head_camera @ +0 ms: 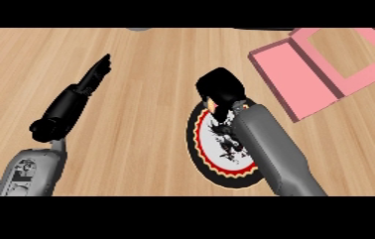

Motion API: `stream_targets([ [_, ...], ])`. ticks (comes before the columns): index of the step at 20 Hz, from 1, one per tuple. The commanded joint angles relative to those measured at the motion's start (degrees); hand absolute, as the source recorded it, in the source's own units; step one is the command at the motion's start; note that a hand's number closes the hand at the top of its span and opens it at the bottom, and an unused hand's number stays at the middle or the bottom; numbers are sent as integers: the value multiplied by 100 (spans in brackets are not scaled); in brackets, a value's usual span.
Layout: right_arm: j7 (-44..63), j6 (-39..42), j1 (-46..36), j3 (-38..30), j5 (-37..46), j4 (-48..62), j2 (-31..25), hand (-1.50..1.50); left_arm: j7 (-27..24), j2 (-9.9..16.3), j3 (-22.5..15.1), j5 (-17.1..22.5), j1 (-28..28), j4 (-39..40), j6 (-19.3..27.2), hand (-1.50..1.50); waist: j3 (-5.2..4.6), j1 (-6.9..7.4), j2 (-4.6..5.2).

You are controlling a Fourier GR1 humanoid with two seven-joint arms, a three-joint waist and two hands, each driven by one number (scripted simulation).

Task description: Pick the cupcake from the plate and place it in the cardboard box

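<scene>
A round plate with a black rim, a red and yellow zigzag ring and a white middle lies at the lower centre of the wooden counter. My right hand hovers over the plate's far edge with its fingers curled downward. A small yellowish-red bit of the cupcake peeks out under the hand; the rest of it is hidden. The pink cardboard box lies open at the upper right, apart from the hand. My left hand rests at the left, fingers straight and pointing away.
A grey object peeks in at the counter's far edge, and a dark one further right. Bare wooden counter lies between the two arms and left of the plate.
</scene>
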Motion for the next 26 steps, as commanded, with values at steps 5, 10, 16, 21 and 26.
stream_targets([
  [5,2051,-929,-1686,-865,-617,1045,100,150,131,-129,-158,-65,-330,156,-38,0,-1,231,67],
  [10,2773,-1375,-2530,-416,-760,1515,102,150,-13,-58,-100,-8,90,-128,-114,0,-7,185,-10],
  [16,4163,-2117,-2983,-1063,-607,1267,102,150,-44,-138,-64,-159,66,-42,104,0,-6,-70,-62],
  [21,4555,-2726,-3185,-1640,-515,1678,-513,150,58,43,103,-28,-49,35,-85,0,-6,-66,-15],
  [26,4723,-3010,-3357,-1927,-505,1962,-790,150,-112,-22,167,-53,-117,224,-41,0,-8,-105,-17],
])
